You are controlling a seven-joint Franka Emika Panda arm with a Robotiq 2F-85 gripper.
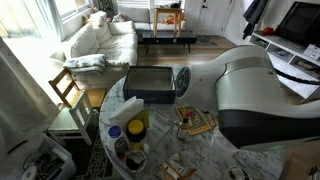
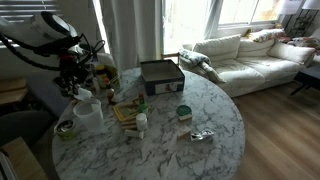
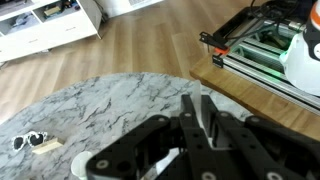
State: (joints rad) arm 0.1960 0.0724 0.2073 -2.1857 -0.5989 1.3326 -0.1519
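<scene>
Across a bright living room we see a pale sofa under the windows; in front of it stands a round marble table, crowded with kitchen odds and ends; a wooden chair is pushed up to the table's edge in an exterior view.

Next in size is the white robot arm; it bends over the cluttered side of the table, well apart from the sofa.

Near the far edge of the table sits a flat black box; the gripper hangs to one side of it, above the table's rim; just below and beside the gripper stands a white tub, upright, the nearest thing to it; we cannot tell whether they touch.

From the wrist view we look down on the dark fingers; they are drawn almost together, with only a narrow slit between them; we cannot tell whether anything is pinched there; marble and wooden floor lie beyond.

Smaller things follow; a green-lidded jar stands in front of the box; a little bottle is near it; a pair of white sunglasses lies beside a small wooden block on bare marble.
</scene>
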